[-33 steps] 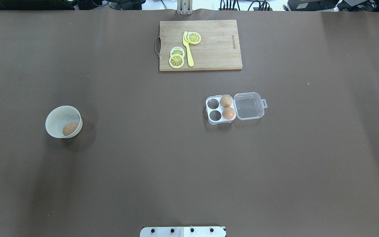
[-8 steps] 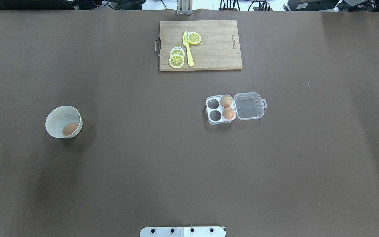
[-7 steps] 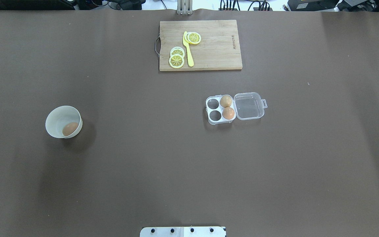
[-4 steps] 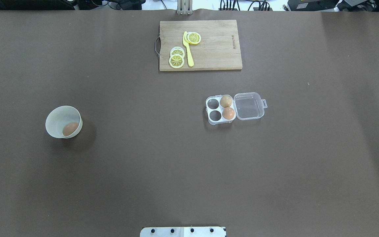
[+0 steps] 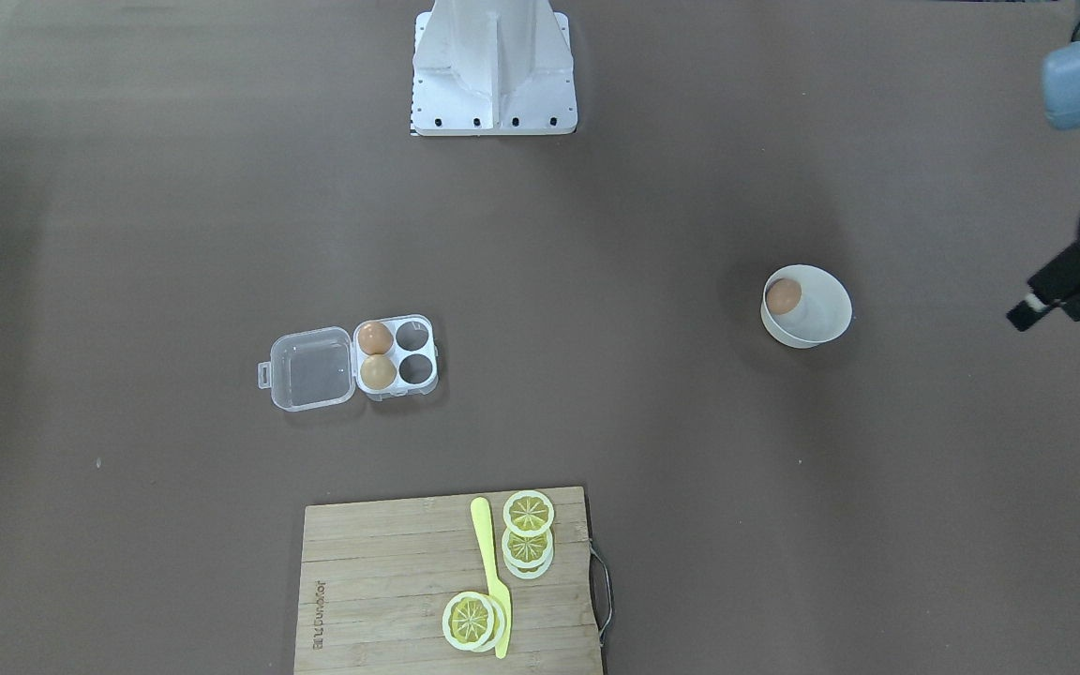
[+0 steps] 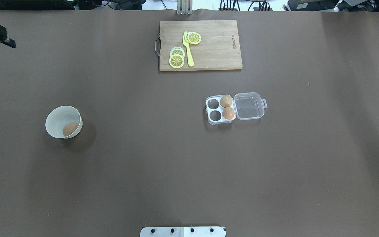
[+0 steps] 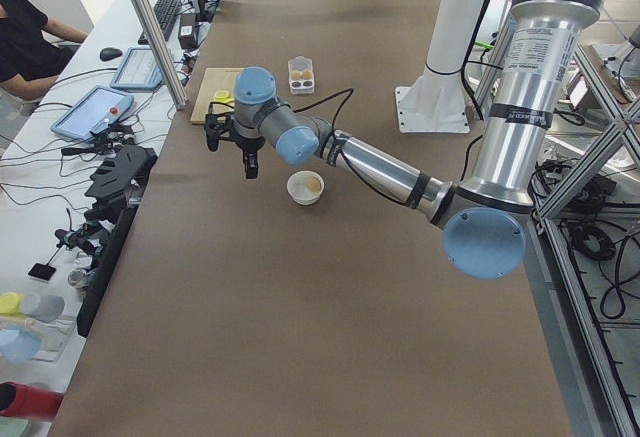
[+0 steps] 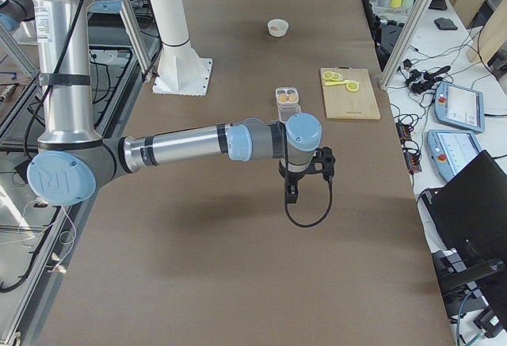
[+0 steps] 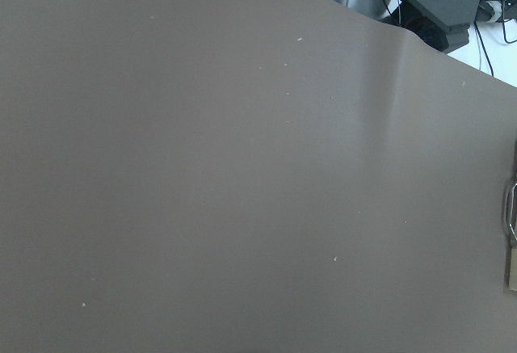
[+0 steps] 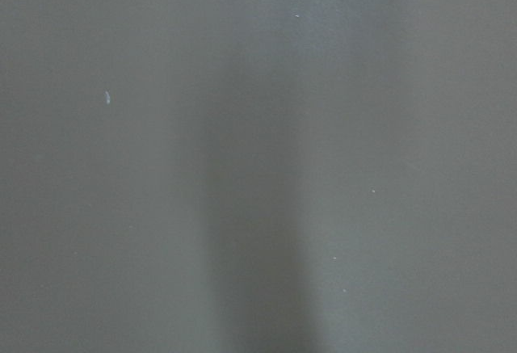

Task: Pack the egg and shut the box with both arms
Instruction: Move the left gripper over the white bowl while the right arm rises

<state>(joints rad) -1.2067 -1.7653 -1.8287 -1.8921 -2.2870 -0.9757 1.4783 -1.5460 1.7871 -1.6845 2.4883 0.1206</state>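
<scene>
The egg lies in the white bowl on the left part of the desk, well apart from the box. The box sits right of centre with its lid folded flat open to the right and two other eggs in the cells beside the lid. The left tool hangs over the desk's left part, farther out than the bowl, its fingers apart and holding nothing. The right tool hangs right of the box, and its fingers are apart.
</scene>
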